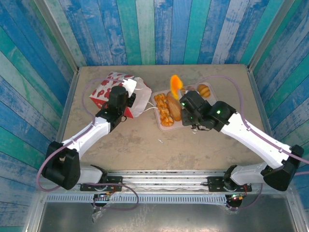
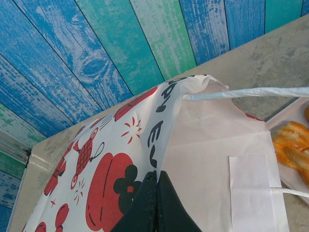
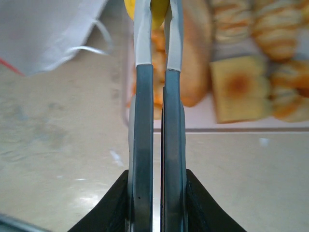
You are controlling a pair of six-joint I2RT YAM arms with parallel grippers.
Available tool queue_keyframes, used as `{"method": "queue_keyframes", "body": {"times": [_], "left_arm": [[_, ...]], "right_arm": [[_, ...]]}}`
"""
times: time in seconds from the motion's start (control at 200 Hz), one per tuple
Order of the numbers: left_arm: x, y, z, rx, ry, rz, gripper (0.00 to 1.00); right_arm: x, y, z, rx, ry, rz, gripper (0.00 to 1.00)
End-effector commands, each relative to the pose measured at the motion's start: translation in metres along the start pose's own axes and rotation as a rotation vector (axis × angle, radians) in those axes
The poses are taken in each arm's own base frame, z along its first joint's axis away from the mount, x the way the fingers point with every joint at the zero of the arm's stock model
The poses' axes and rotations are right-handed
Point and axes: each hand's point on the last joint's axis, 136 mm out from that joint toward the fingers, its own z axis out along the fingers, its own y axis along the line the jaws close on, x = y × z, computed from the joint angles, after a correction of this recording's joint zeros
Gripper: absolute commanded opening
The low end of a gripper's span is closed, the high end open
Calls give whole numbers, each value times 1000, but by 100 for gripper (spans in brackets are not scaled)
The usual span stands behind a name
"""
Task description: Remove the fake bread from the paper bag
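Just left of the pale rectangular tray [image 3: 231, 125], the white red-apple-print paper bag [image 1: 108, 89] opens toward it, its rim pinched by the left gripper [image 2: 155, 181]. Golden toy breads [image 1: 170, 108] lie on the tray. Over its far edge the right gripper [image 3: 155, 19] pinches a yellow-orange piece [image 1: 175, 82]. Bare counter [image 1: 145, 150] lies nearer.

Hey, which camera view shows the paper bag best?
Left wrist: the paper bag is close, apple print and white inside sharp. Top external shows it small, partly behind the left arm; right wrist catches a blurred white corner.
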Motion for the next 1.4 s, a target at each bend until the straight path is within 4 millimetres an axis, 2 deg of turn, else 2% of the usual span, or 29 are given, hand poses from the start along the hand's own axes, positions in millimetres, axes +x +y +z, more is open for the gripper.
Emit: {"method": "queue_keyframes", "body": {"times": [0.0,0.135,0.25,0.27,0.356,0.501,0.751,0.922,1.192,1.397], "left_arm": [[-11,4,-5,-10,-29,-25,0],[-13,7,-7,-18,-37,-28,0],[-16,8,-9,-20,-43,-29,0],[-16,8,-9,-22,-43,-32,0],[-17,8,-9,-19,-49,-36,0],[-18,8,-9,-21,-53,-42,0],[-15,7,-7,-17,-47,-40,0],[-13,6,-7,-17,-46,-40,0],[-11,5,-5,-17,-43,-40,0],[-11,5,-4,-18,-44,-43,0]], "right_arm": [[2,-60,-2,230,-25,-31,13],[7,-97,0,309,-13,11,14],[12,-118,1,371,13,19,15],[12,-128,2,395,23,41,15],[15,-139,6,422,57,51,16],[21,-139,18,437,130,26,18],[33,-149,35,569,294,-27,19],[32,-148,47,598,338,-52,19],[27,-149,52,649,378,-96,19],[27,-142,54,659,405,-136,22]]}}
